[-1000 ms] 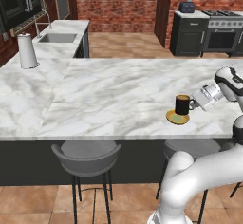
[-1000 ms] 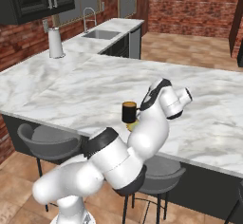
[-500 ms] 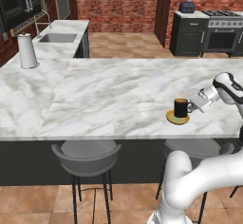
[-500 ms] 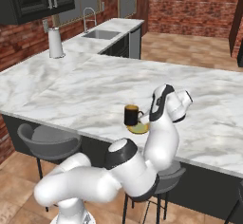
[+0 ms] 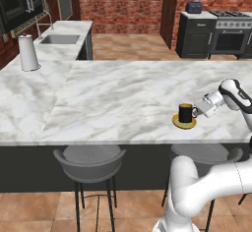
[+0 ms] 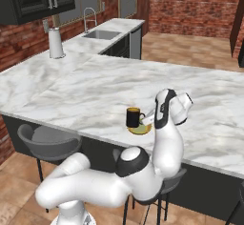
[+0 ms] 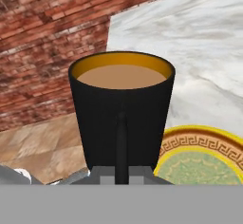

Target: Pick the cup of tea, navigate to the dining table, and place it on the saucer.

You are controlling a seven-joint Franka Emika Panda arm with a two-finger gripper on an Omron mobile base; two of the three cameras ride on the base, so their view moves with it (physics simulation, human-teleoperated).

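While your gripper [image 5: 198, 111] is pinched tight on its handle, the small black tea cup [image 5: 185, 113] sits over the round yellow-rimmed saucer [image 5: 184, 122].

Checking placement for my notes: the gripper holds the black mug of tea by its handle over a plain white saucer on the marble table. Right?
Nearly. The round saucer is not plain white: the hand view shows a yellow-gold patterned rim and greenish centre. The gripper does hold the black mug of tea by its handle, on the white marble dining table.
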